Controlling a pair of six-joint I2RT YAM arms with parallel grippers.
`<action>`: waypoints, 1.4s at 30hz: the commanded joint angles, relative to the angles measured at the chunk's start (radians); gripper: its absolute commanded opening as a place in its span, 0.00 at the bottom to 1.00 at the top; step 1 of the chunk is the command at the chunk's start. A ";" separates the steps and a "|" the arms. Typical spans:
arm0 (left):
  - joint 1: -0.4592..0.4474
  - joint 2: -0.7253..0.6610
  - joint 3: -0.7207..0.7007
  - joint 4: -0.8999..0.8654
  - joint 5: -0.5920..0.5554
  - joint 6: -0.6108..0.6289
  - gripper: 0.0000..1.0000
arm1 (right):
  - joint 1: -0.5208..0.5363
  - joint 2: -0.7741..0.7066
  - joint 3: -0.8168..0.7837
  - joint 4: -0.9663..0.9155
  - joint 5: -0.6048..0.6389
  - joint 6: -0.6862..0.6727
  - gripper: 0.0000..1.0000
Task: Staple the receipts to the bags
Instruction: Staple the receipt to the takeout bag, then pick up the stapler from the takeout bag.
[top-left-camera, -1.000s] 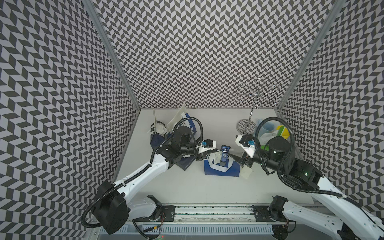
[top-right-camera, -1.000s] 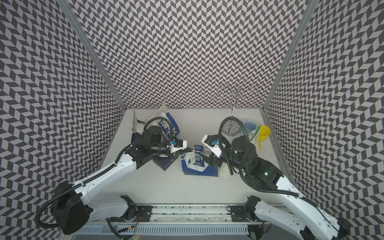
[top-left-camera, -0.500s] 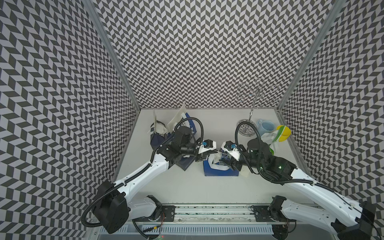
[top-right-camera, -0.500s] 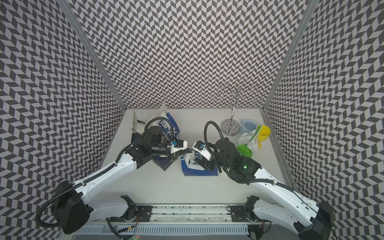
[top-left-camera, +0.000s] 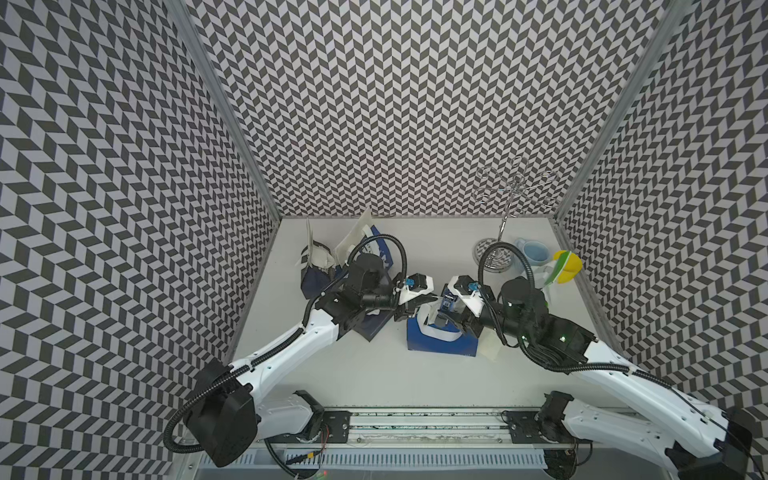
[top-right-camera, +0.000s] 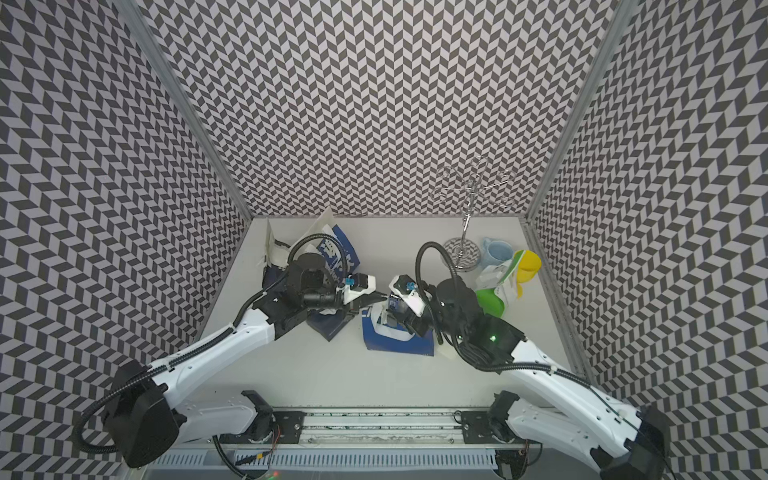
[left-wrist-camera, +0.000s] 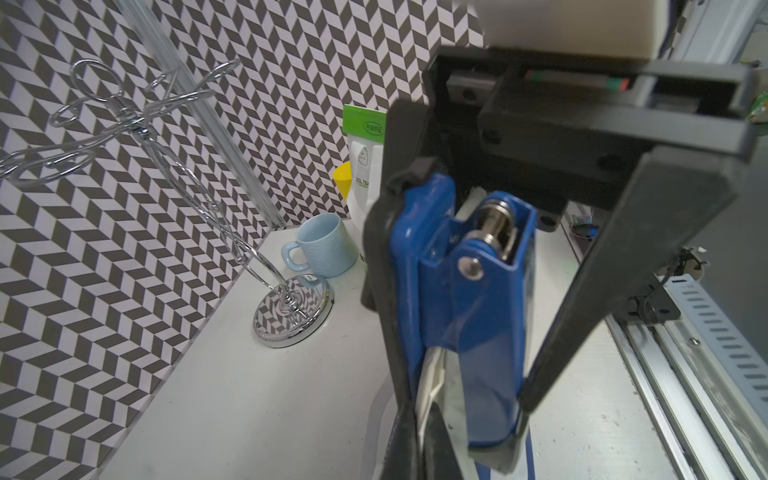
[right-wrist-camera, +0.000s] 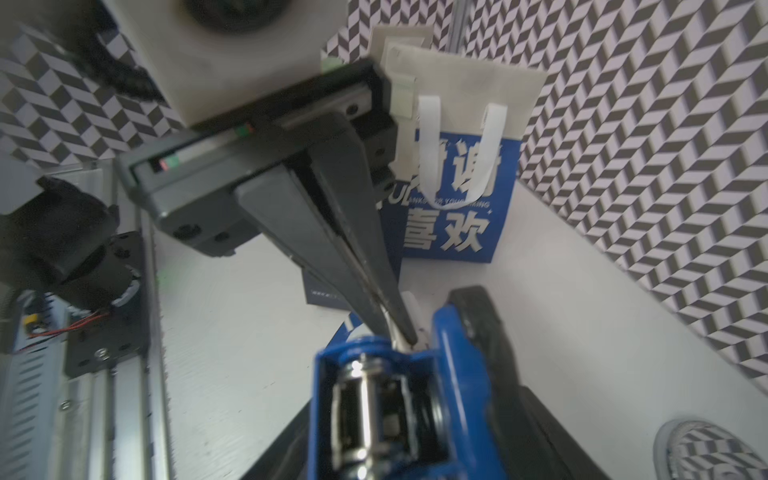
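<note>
Stapler (left-wrist-camera: 478, 299) now stands between my right jaws, just swung in and wide apart; squeezing yet, I cannot tell. My left jaws stay shut on the receipt (left-wrist-camera: 431, 374) at its mouth, over the blue bag (top-left-camera: 440, 351) on the tabletop (top-left-camera: 365, 374): ready to press.

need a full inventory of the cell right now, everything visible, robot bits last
dark blue bags: one flat at centre; at least three more piled back-left, partly hidden
green-white bag: one, right side by the cups
receipts: one pale slip right of the centre bag; others cannot tell
stapler: one, blue, over the centre bag
mug: one, light blue, back-right
cup: one, yellow, back-right
green object: one, partly behind right arm
wire stand: one, chrome, back-right
table: white
walls: grey chevron
left gripper: jaws shut on pale paper at the stapler
right gripper: jaws either side of the stapler; grip unclear
</note>
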 joint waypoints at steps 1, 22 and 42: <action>-0.024 -0.035 -0.037 0.313 -0.156 -0.202 0.00 | 0.005 -0.086 -0.017 0.241 0.253 0.023 0.76; -0.088 0.053 0.084 0.236 -0.347 -0.285 0.00 | 0.008 -0.061 -0.231 0.469 0.260 0.363 0.68; -0.116 0.028 0.033 0.225 -0.594 -0.305 0.00 | -0.017 -0.077 -0.041 0.519 0.492 0.342 0.11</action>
